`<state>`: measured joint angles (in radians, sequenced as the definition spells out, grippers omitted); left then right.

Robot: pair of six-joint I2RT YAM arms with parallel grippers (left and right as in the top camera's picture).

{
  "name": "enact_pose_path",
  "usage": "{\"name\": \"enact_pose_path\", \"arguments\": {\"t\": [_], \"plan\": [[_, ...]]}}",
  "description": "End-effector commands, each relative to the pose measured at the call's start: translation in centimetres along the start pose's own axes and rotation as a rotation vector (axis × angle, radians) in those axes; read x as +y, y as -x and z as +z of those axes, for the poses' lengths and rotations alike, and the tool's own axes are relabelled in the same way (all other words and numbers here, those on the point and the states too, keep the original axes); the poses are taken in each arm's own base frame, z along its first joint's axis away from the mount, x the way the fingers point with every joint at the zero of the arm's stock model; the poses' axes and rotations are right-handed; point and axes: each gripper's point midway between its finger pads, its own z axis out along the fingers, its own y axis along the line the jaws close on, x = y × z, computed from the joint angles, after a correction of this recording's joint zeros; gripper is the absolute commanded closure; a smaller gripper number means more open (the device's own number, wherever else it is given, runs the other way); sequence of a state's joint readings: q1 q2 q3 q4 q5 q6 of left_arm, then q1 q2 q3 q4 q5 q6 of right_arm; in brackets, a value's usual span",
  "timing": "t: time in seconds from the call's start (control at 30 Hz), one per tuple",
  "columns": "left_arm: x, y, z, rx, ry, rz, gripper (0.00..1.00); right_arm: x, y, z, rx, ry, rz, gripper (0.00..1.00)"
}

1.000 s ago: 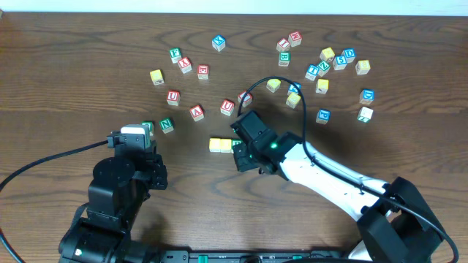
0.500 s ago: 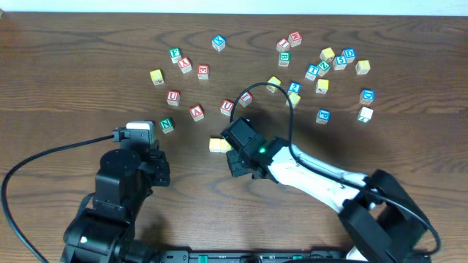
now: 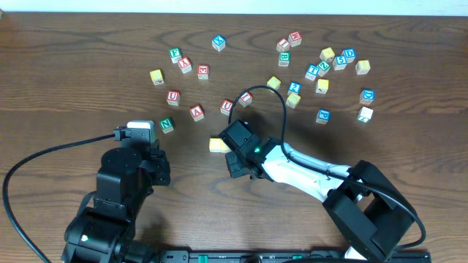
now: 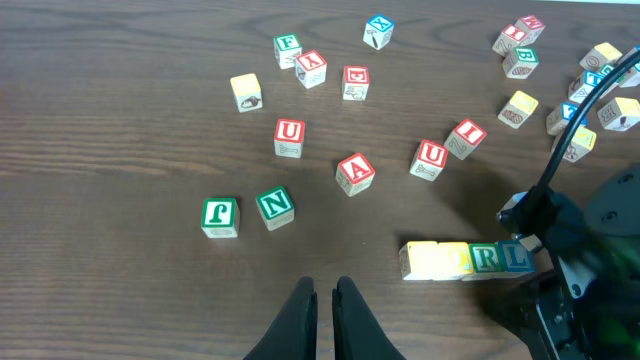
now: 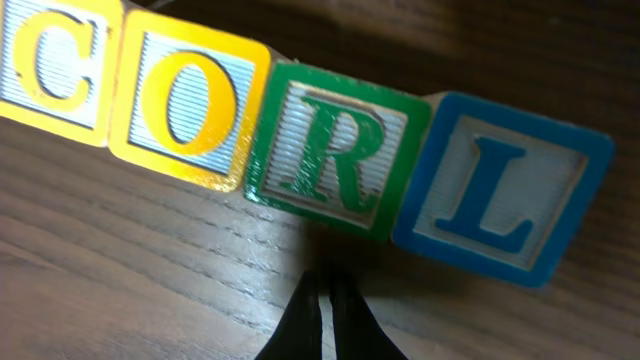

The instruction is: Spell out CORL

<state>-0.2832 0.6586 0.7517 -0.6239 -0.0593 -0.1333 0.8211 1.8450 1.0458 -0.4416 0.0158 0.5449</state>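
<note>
A dark wood-grain table (image 3: 58, 88) carries a touching row of four letter cubes (image 4: 467, 259) — yellow C, yellow O, green R, blue L. Left of the row lie a green N cube (image 4: 274, 206) and another green-lettered cube (image 4: 219, 215). Beyond the row are scattered red-lettered cubes (image 4: 355, 172) — farther right, blue and yellow cubes (image 3: 327, 54).

light: bright, even | shadows: soft, short | left wrist view: right arm (image 4: 598, 245) blurred | overhead: sharp
</note>
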Motion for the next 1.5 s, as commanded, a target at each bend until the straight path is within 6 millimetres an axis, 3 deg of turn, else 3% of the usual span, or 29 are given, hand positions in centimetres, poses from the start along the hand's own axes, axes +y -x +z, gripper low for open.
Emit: {"name": "enact_pose_path", "arguments": {"t": [0.0, 0.77, 1.0, 1.13, 1.23, 1.47], "plan": [[0.2, 1.4, -0.7, -0.040, 0.012, 0.000, 0.93, 0.1, 0.1, 0.2, -0.011, -0.004, -0.009, 0.99], [0.2, 1.3, -0.7, -0.037, 0.012, 0.000, 0.92, 0.1, 0.4, 0.2, -0.025, -0.010, -0.024, 0.99], [0.2, 1.3, -0.7, -0.034, 0.013, 0.000, 0.93, 1.1, -1.0, -0.6, 0.035, 0.043, -0.053, 0.99], [0.2, 1.2, -0.7, -0.030, 0.014, 0.001, 0.93, 3.1, -0.6, -3.5, -0.032, 0.077, -0.100, 0.99], [0.2, 1.2, -0.7, -0.030, 0.014, 0.001, 0.92, 3.6, 0.3, -6.0, -0.103, 0.081, -0.111, 0.99], [0.2, 1.2, -0.7, -0.031, 0.013, 0.001, 0.93, 0.3, 3.8, -15.7, -0.401, -0.030, -0.036, 0.99]]}}
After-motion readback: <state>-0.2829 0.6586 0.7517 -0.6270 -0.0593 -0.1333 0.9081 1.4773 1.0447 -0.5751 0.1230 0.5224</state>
